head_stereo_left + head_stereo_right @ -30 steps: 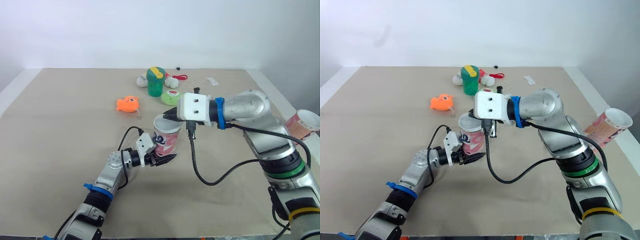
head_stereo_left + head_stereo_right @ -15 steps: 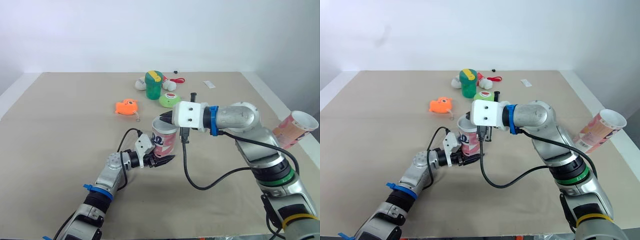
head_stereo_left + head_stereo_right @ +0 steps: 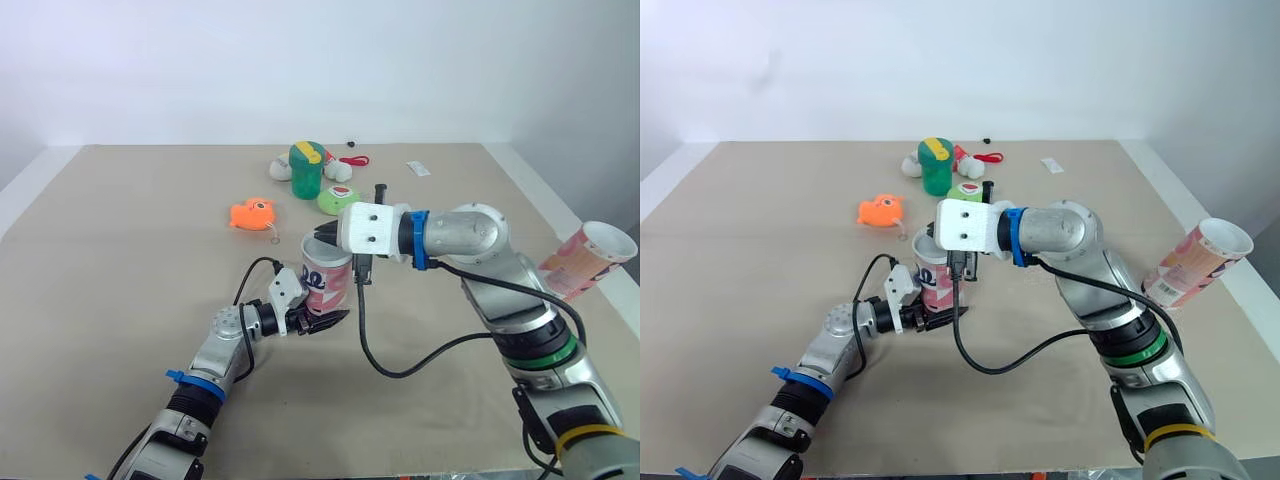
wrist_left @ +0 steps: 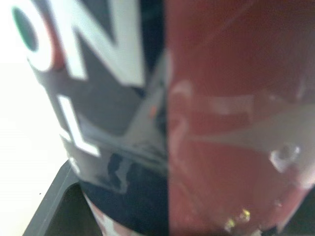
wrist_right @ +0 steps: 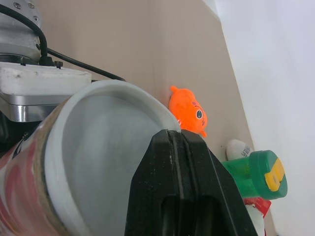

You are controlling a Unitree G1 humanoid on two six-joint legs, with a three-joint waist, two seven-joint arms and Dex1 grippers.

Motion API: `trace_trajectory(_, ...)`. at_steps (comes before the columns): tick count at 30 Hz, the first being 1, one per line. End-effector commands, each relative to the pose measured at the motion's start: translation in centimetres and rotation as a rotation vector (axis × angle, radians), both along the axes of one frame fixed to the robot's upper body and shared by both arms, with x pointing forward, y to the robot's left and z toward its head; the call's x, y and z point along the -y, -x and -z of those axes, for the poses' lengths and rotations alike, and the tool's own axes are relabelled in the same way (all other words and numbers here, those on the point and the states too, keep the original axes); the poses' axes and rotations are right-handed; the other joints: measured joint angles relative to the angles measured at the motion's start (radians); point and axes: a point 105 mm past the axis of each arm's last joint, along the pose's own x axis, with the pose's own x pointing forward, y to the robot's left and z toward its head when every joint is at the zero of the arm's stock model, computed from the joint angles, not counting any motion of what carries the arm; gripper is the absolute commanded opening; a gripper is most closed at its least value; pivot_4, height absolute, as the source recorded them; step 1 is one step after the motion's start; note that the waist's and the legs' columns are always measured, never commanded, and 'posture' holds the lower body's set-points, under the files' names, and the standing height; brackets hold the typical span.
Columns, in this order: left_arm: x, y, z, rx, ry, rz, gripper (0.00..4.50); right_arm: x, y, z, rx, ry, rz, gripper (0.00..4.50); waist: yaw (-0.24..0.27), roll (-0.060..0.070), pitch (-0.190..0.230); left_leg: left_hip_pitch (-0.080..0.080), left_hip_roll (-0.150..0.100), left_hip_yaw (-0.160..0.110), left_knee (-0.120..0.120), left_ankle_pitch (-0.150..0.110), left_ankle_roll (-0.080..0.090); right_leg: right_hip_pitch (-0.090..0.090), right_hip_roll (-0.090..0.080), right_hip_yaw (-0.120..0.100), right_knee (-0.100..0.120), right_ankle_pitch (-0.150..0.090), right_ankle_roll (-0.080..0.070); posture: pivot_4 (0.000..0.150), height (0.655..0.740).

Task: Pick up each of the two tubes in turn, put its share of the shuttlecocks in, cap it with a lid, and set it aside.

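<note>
Tube (image 3: 330, 283) base hidden behind left tool (image 3: 322, 319), right tool (image 3: 320, 233) overlapping rim

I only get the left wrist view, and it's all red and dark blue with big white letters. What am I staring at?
Observer: A tube standing upright on the table. The left gripper grips it near its base.
Visitor: Is its top closed?
Observer: No, it is open. The right gripper, fingers shut, has its tip at the rim.
Visitor: Is that the only tube?
Observer: No, a second tube leans tilted by the table's right edge, its mouth open.
</note>
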Motion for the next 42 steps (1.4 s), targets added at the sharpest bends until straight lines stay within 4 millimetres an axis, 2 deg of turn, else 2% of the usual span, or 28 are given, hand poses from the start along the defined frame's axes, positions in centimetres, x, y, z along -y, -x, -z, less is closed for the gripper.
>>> trace_trajectory(1,0.4,0.8,2.5,-0.084,-0.067,0.023,3.24,-0.8,0.7,3.9,-0.124,0.047,-0.028,0.03,0.000,0.000,0.000,0.000,0.000,0.000,0.000,0.000,0.000,0.000,0.000,0.000,0.000,0.000,0.000,0.150,0.7400)
trace_trajectory(9,0.4,0.8,2.5,-0.088,-0.068,0.023,3.24,-0.4,1.1,5.6,-0.150,0.081,-0.030,0.03,0.000,0.001,-0.001,0.000,0.000,0.000,-0.002,-0.001,-0.002,0.000,-0.001,0.000,-0.002,0.000,0.000,0.150,0.7400)
trace_trajectory(12,0.4,0.8,2.6,-0.087,-0.069,0.022,3.24,-0.3,1.2,5.1,-0.157,0.084,-0.043,0.03,0.000,0.001,-0.001,0.000,0.000,0.000,-0.004,-0.001,-0.002,0.000,-0.001,-0.001,-0.003,0.000,-0.001,0.150,0.7400)
trace_trajectory(15,0.4,0.8,2.6,-0.086,-0.070,0.022,3.24,-0.4,1.4,3.6,-0.172,0.056,-0.066,0.03,0.000,0.001,-0.001,0.000,0.000,0.000,-0.005,-0.001,-0.002,-0.001,-0.002,-0.001,-0.003,0.000,-0.001,0.150,0.7400)
trace_trajectory(21,0.4,0.8,2.5,-0.081,-0.072,0.021,3.24,-0.3,1.0,-0.6,-0.169,-0.025,-0.079,2.26,0.005,0.001,0.001,-0.002,-0.001,0.000,-0.009,0.000,-0.001,-0.003,-0.003,-0.003,-0.006,-0.001,-0.001,0.150,0.7400)
trace_trajectory(22,0.4,0.7,2.5,-0.081,-0.071,0.020,3.24,-0.2,1.0,-1.4,-0.170,-0.040,-0.083,2.69,0.005,0.002,0.002,-0.003,-0.001,0.000,-0.009,0.000,-0.001,-0.003,-0.003,-0.003,-0.006,-0.002,-0.001,0.150,0.7400)
trace_trajectory(23,0.4,0.7,2.5,-0.081,-0.071,0.019,3.24,-0.2,1.1,-2.1,-0.179,-0.051,-0.090,3.31,0.007,0.002,0.002,-0.005,-0.002,0.000,-0.010,0.000,0.000,-0.005,-0.004,-0.003,-0.006,-0.002,-0.001,0.150,0.7400)
trace_trajectory(24,0.4,0.8,2.5,-0.081,-0.070,0.018,3.24,-0.2,1.2,-2.6,-0.184,-0.059,-0.098,3.42,0.007,0.002,0.002,-0.007,-0.002,0.000,-0.010,0.000,0.000,-0.007,-0.004,-0.004,-0.006,-0.002,-0.001,0.150,0.7400)
trace_trajectory(27,0.4,0.9,2.6,-0.083,-0.069,0.018,3.24,-0.3,2.0,-4.5,-0.211,-0.105,-0.149,3.42,0.010,0.003,0.004,-0.009,-0.003,0.000,-0.010,0.000,0.000,-0.009,-0.004,-0.004,-0.006,-0.002,-0.001,0.150,0.7400)
trace_trajectory(28,0.4,0.9,2.6,-0.084,-0.069,0.017,3.24,-0.4,2.2,-4.9,-0.220,-0.117,-0.162,3.15,0.011,0.003,0.004,-0.012,-0.003,-0.001,-0.010,0.000,0.000,-0.010,-0.004,-0.004,-0.006,-0.002,0.000,0.150,0.7400)
trace_trajectory(29,0.4,1.0,2.6,-0.085,-0.068,0.016,3.24,-0.1,2.3,-4.8,-0.237,-0.110,-0.167,3.15,0.011,0.004,0.006,-0.013,-0.004,-0.001,-0.010,0.000,0.000,-0.010,-0.004,-0.004,-0.006,-0.002,0.000,0.150,0.7400)
trace_trajectory(31,0.3,1.0,2.7,-0.086,-0.067,0.014,3.24,0.5,2.2,-4.2,-0.266,-0.092,-0.160,2.34,0.012,0.006,0.009,-0.016,-0.004,-0.001,-0.009,0.001,0.001,-0.010,-0.004,-0.003,-0.006,-0.001,0.001,0.150,0.7400)
trace_trajectory(32,0.4,1.0,2.7,-0.086,-0.067,0.014,3.24,0.8,2.2,-3.7,-0.286,-0.074,-0.156,2.12,0.012,0.006,0.010,-0.016,-0.005,-0.001,-0.009,0.001,0.002,-0.010,-0.004,-0.003,-0.006,-0.001,0.001,0.150,0.7400)
trace_trajectory(34,0.3,1.1,2.6,-0.086,-0.066,0.013,3.24,1.1,2.5,-2.9,-0.325,-0.059,-0.155,1.27,0.014,0.006,0.011,-0.016,-0.005,-0.001,-0.009,0.001,0.002,-0.010,-0.004,-0.004,-0.006,-0.001,0.001,0.150,0.7400)
trace_trajectory(35,0.3,1.0,2.6,-0.085,-0.066,0.011,3.24,1.1,2.6,-2.5,-0.343,-0.051,-0.158,1.10,0.015,0.006,0.013,-0.016,-0.005,-0.002,-0.009,0.001,0.002,-0.010,-0.004,-0.004,-0.006,-0.001,0.001,0.150,0.7400)
trace_trajectory(36,0.3,1.0,2.6,-0.085,-0.066,0.008,3.24,1.2,2.7,-1.8,-0.368,-0.037,-0.159,0.74,0.015,0.006,0.013,-0.017,-0.006,-0.001,-0.009,0.001,0.002,-0.011,-0.005,-0.004,-0.006,-0.002,0.002,0.150,0.7400)
trace_trajectory(37,0.3,1.0,2.5,-0.084,-0.066,0.004,3.24,1.2,2.8,-1.0,-0.389,-0.017,-0.156,0.14,0.015,0.005,0.014,-0.017,-0.006,-0.002,-0.009,0.001,0.002,-0.011,-0.005,-0.004,-0.006,-0.002,0.002,0.150,0.7400)
trace_trajectory(42,0.4,1.2,2.7,-0.091,-0.059,-0.006,3.24,1.3,2.9,1.8,-0.429,0.083,-0.147,0.04,0.016,0.006,0.014,-0.016,-0.006,-0.002,-0.009,0.001,0.002,-0.010,-0.005,-0.004,-0.006,-0.003,0.003,0.150,0.7400)
